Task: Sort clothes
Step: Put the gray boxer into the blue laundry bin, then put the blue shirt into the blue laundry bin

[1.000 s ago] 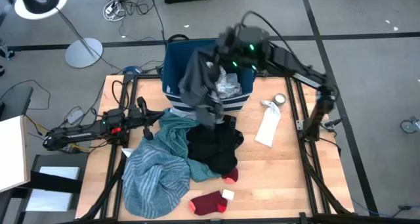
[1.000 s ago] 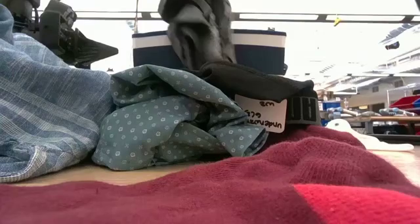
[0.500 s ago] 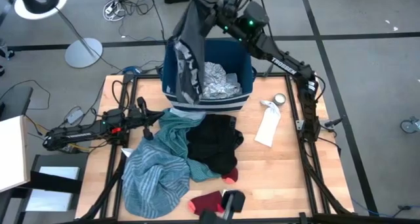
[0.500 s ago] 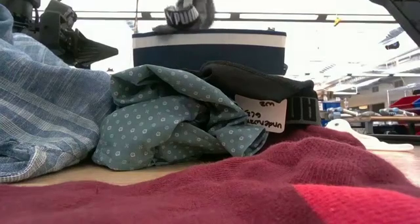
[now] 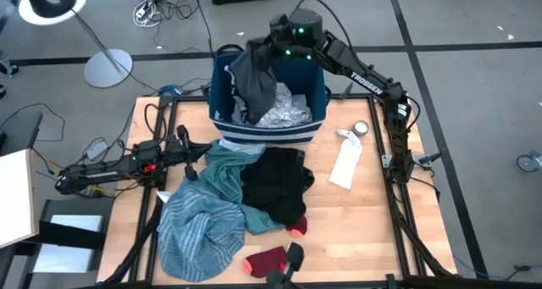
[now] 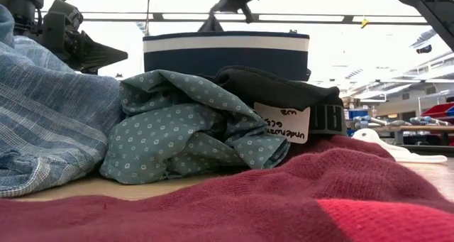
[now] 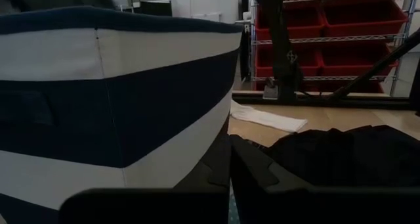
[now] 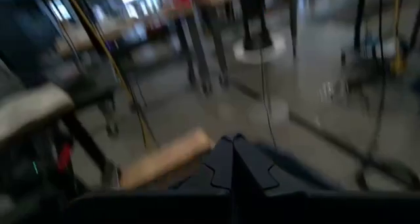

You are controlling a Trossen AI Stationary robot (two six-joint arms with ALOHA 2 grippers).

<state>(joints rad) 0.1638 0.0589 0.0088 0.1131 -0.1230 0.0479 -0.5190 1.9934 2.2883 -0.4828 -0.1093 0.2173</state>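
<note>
My right gripper is above the far part of the navy, white-striped bin, shut on a dark grey garment that hangs down into the bin beside a white patterned garment. A teal striped garment, a black garment and red socks lie on the table in front of the bin. A light blue dotted garment shows in the low view. My left gripper is shut and empty, low at the table's left beside the teal garment. My right gripper holds the dark grey garment by its top end, pointing nearly level. The garment hangs slack below the fingers, its peak standing above the bin's rim and its lower part inside the bin. Whether it holds one layer or several cannot be told.
A white flat cloth piece and a small roll of tape lie on the table's right part. The wooden table is bare at its near right. The bin's near wall stands close before my left gripper.
My right gripper has lifted the dark grey garment, swung it toward the table's far edge, then lowered it. The garment hung in front of the bin's near wall; it is now drawn clear of it and hangs down into the bin.
</note>
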